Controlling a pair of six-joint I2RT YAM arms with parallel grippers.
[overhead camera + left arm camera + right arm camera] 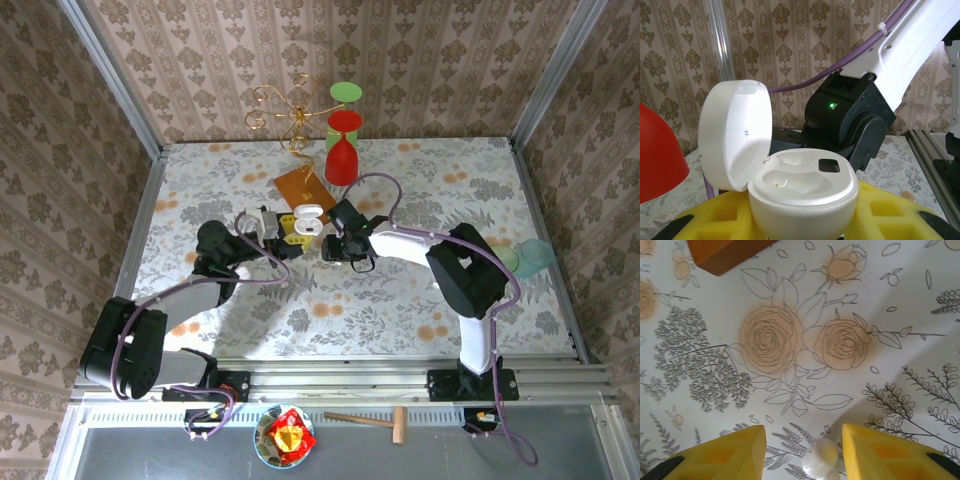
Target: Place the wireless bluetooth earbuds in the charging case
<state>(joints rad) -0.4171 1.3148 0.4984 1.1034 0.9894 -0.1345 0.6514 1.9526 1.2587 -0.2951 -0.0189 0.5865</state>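
The left arm reaches in low, its left gripper (292, 230) clamped on the open charging case (802, 192), lid tipped up. Just right of the case, the right gripper (804, 440) points down over bare flowered table (790, 340), fingers apart around a white earbud (819, 458). The earbud is blurred and cut off, so I can't tell whether it's gripped.

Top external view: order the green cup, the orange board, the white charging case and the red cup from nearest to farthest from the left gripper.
1. charging case, held between the fingers of the left gripper.
2. orange board, just behind the case.
3. red cup, farther back and right.
4. green cup, by the back wall.
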